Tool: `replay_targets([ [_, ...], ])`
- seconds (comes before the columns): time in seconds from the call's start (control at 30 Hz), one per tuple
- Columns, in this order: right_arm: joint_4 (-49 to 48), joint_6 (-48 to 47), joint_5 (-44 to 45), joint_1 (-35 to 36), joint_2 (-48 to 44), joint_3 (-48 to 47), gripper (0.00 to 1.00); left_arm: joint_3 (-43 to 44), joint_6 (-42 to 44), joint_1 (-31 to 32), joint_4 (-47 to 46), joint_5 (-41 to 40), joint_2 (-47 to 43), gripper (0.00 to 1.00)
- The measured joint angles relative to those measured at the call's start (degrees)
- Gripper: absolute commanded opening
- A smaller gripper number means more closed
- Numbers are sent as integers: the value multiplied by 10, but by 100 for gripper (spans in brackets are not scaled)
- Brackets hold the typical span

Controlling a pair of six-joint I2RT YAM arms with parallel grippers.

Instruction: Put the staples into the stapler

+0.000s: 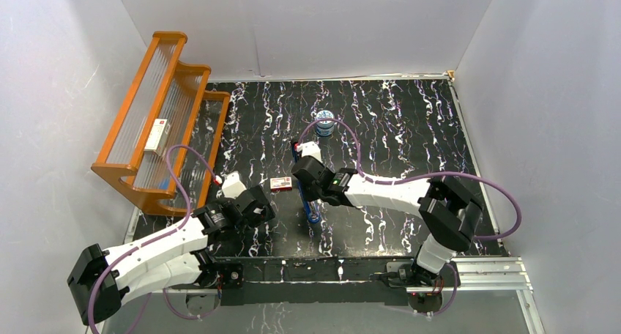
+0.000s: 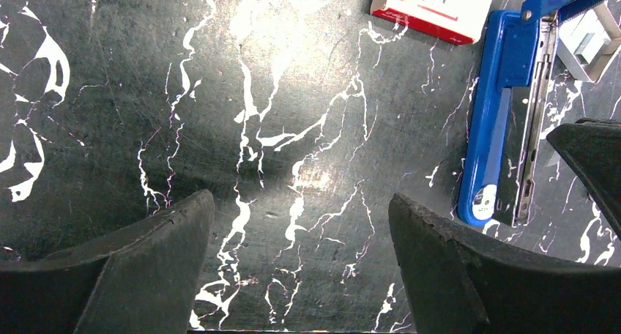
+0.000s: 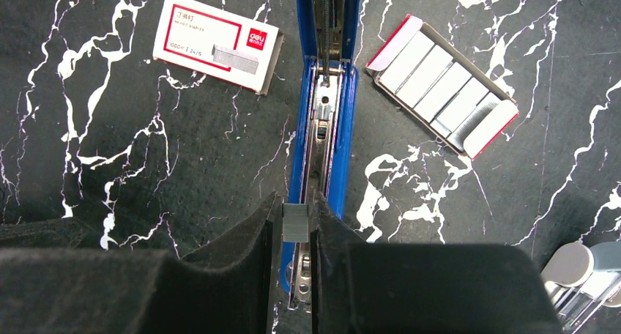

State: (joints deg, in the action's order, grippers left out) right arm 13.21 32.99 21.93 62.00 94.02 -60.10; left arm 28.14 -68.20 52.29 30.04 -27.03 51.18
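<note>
Right gripper (image 3: 296, 211) first, since it's right up against the lens: fingers squeezed narrow on a short staple strip (image 3: 296, 228), held directly over the metal rail of the stapler (image 3: 323, 129). Can't tell if the strip is touching the rail. The stapler is flipped open and lies flat on the table (image 2: 110, 92). The tray (image 3: 443, 85) of staples sits just beside it on one side, the red-and-white sleeve (image 3: 217, 42) near it on the other. Left gripper (image 2: 299, 206) hangs over bare table with its fingers spread wide, holding nothing, stapler off to its side.
</note>
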Motion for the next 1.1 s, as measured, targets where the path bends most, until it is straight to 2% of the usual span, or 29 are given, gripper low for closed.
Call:
replay_targets([
  [1.1, -1, 1, 10, 0, 26, 0, 25, 0, 5, 0, -2, 0, 12, 86],
])
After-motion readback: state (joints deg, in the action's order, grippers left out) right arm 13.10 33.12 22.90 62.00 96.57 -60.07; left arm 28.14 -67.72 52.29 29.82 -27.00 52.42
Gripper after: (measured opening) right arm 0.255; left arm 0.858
